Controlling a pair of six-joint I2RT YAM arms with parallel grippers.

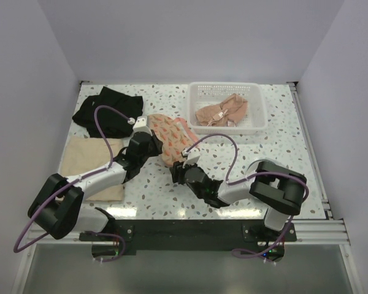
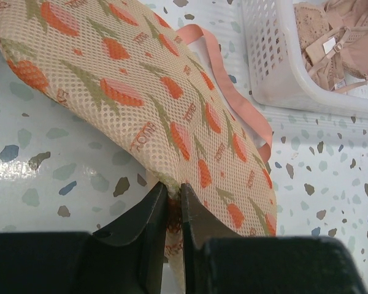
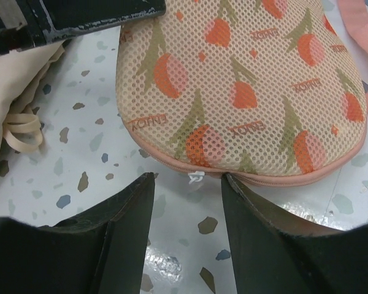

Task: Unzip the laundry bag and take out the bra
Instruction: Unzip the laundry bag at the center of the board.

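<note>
The laundry bag [image 1: 172, 136] is a padded mesh pouch with an orange tulip print and pink trim, lying in the middle of the table. My left gripper [image 2: 175, 190] is shut on a pinch of the mesh at the bag's [image 2: 141, 104] near edge. My right gripper [image 3: 187, 176] is open, low over the table. Its fingertips stand either side of the small white zipper pull [image 3: 196, 177] on the bag's [image 3: 245, 92] pink seam, and the right tip touches the seam. The zipper looks closed. The bra is in the white basket.
A white basket [image 1: 258, 105] at the back right holds beige lace underwear [image 1: 224, 113]. A black garment [image 1: 107, 110] lies at the back left. A folded beige cloth [image 1: 89, 162] lies at the left, under the left arm.
</note>
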